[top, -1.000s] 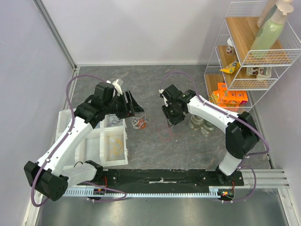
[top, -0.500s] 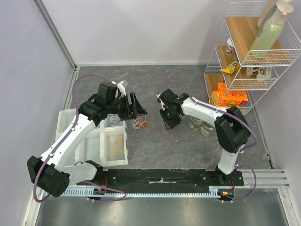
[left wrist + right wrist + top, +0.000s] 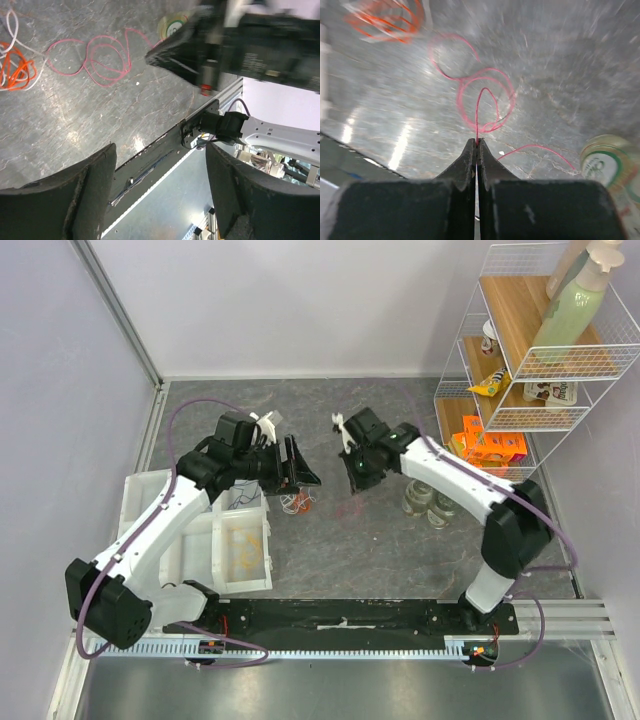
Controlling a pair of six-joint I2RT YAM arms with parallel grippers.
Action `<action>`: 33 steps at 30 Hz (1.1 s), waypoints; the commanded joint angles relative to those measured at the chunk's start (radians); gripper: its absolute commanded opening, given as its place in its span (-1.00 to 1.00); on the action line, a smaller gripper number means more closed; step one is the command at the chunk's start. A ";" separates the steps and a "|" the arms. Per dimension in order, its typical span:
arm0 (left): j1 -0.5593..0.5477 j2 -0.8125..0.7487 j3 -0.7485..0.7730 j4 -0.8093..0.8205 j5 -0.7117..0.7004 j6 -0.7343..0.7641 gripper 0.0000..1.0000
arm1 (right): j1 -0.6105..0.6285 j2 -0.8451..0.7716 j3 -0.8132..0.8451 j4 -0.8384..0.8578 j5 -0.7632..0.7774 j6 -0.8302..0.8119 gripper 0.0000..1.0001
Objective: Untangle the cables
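Overhead, grey stone-look table (image 3: 400,560), lilac walls (image 3: 300,300), left gripper (image 3: 161,155) agape, right gripper (image 3: 477,142) pinching pink cable (image 3: 476,117).

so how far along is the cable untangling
Done: a yellow wire lies in the white tray, apart from the rest. In hand: the right pincer is shut on the pink wire, whose loops lie spread out beside the others; the left pincer is open, holding nothing. Left: the orange and white wires are bunched together.
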 commanded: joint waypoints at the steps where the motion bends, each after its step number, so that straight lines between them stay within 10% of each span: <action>1: -0.002 0.005 0.021 0.116 0.080 0.025 0.50 | 0.004 -0.181 0.195 -0.031 -0.007 -0.006 -1.00; 20: -0.002 -0.135 0.073 0.305 0.000 0.143 0.57 | 0.002 -0.201 0.829 -0.069 -0.124 0.081 -1.00; 33: -0.002 -0.124 -0.007 0.466 0.014 -0.073 0.79 | 0.004 -0.318 0.739 0.113 -0.251 0.175 -1.00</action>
